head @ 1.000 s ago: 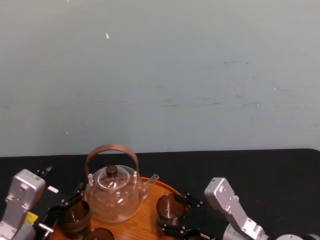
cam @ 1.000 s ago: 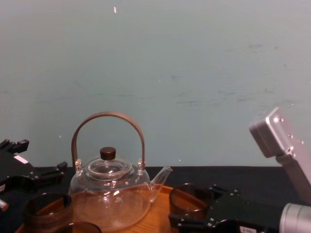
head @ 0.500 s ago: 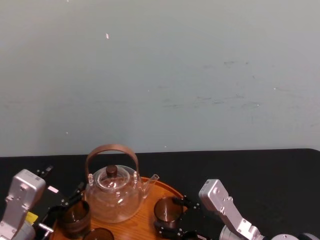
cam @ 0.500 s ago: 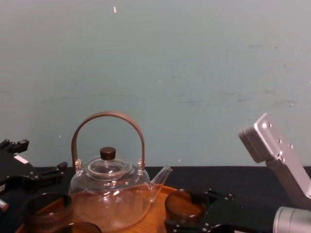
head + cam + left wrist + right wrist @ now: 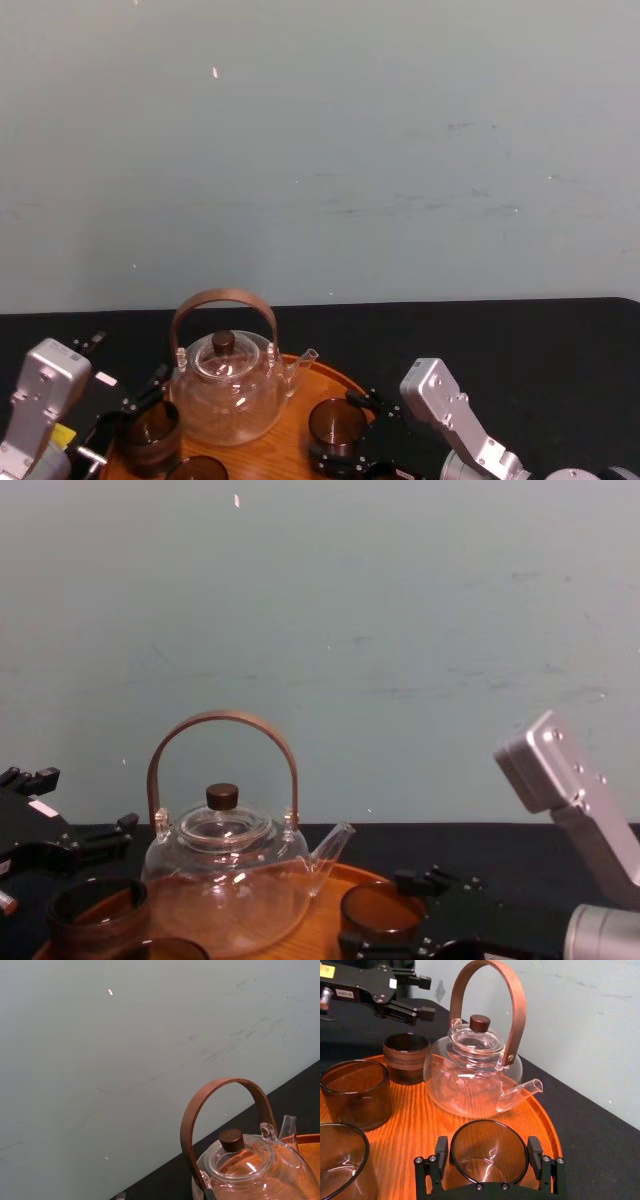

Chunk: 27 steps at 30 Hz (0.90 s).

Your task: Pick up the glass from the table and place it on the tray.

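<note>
Right gripper (image 5: 488, 1156): open around the glass (image 5: 489, 1140), one pad on each side. Glass upright between my fingers, axis vertical, on the right part of the tray (image 5: 420, 1125) inside the rim. The base touches the wood. Teapot (image 5: 475, 1080) spout is just beyond it, so I'd back out straight, away from the pot. Left gripper (image 5: 427, 996) is parked past the tray's left edge, spread and empty. Versus a second ago: glass sits further in from the rim and lower.
</note>
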Motion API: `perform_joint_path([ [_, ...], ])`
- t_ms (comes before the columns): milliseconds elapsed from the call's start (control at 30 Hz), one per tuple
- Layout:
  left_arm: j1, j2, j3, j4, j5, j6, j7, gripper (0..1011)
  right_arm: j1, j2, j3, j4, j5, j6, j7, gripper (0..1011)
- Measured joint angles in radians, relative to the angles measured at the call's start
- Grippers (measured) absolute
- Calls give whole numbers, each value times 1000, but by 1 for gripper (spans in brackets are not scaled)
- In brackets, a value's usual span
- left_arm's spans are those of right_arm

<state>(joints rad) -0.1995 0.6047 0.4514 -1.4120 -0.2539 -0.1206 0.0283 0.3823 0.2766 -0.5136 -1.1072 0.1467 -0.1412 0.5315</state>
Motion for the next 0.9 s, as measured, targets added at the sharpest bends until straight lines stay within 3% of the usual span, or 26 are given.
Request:
perform_joint_path([
  [400,0,0,0,0,0,0,0,1001,-55,58,24,-142,14,-20,-3,1002],
  [633,0,0,0,0,0,0,0,1001,-133,114,75,-269,41,-36,-32,1002],
  [900,0,0,0,0,0,0,0,1001,-228,164,150,-343,64,-47,-81,1002],
])
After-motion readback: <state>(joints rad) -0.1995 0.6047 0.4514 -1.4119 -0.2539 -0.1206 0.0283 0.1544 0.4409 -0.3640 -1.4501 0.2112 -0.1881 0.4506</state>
